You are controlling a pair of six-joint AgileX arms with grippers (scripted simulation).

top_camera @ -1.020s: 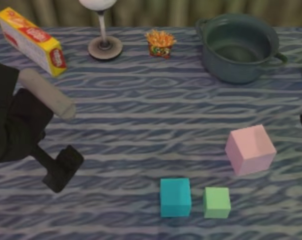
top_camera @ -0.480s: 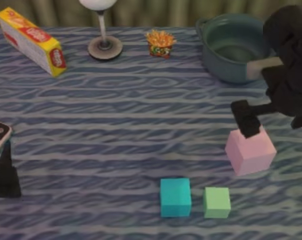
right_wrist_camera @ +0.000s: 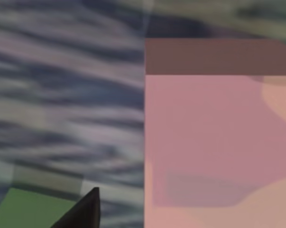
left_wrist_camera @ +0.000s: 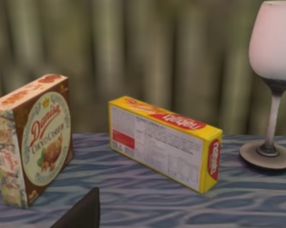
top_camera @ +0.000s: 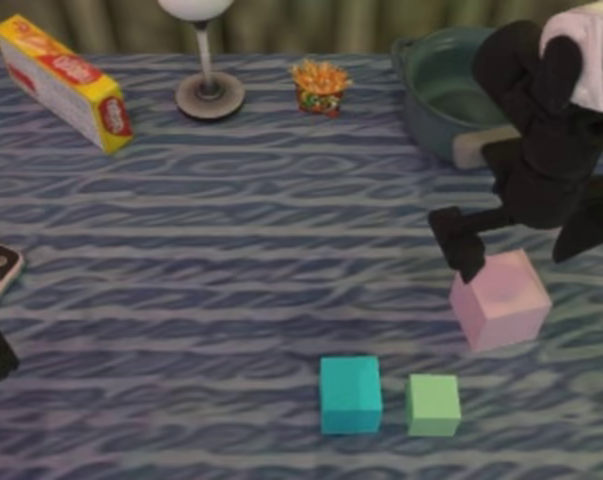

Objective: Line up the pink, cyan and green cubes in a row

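At the frame's right, the right claw (top_camera: 459, 252) hangs over the pink cube (top_camera: 501, 298); whether its fingers are apart or together I cannot tell. The left claw sits parked at the left edge.

The worktop (top_camera: 231, 250) is covered edge to edge in a blue-grey pattern of pale wavy streaks running left to right. Along its far side hangs a curtain (left_wrist_camera: 147, 52) of dull olive-green folds, falling in vertical pleats behind everything. Light is soft and even, with only faint shadows on the worktop. No floor, wall or window shows.
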